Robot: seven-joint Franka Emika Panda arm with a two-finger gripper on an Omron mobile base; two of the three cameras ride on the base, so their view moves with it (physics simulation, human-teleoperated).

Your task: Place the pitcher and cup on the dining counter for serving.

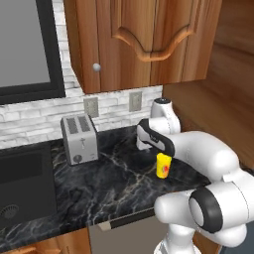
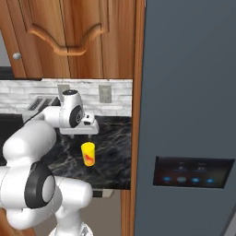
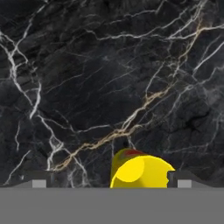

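Hovering above the black marble worktop (image 1: 109, 168), the gripper (image 3: 111, 183) points down with its jaws spread wide and nothing between them, and the cup (image 1: 163, 165) stands upright on the worktop just below it, near the front edge. In the hand view the cup's yellow rim sits at the bottom of the picture, between the two dark fingertips (image 3: 39, 183) but nearer the right one, so the gripper looks off-centre to the cup. That offset is the main risk: if the hand drops straight down from here, the right finger could land on the rim rather than beside it, tipping the small cup or pushing it along the smooth marble. The cup also stands close to the worktop's front edge in the right base view (image 2: 88, 153), so a sideways knock could send it off onto the floor. A squeeze taken too high on a light cup could pop it out of the jaws. The toaster (image 1: 79, 138) stands well apart to the left, against the wall, and should not interfere. Neither the pitcher nor the dining counter can be placed from here, so both carries look to be ahead.
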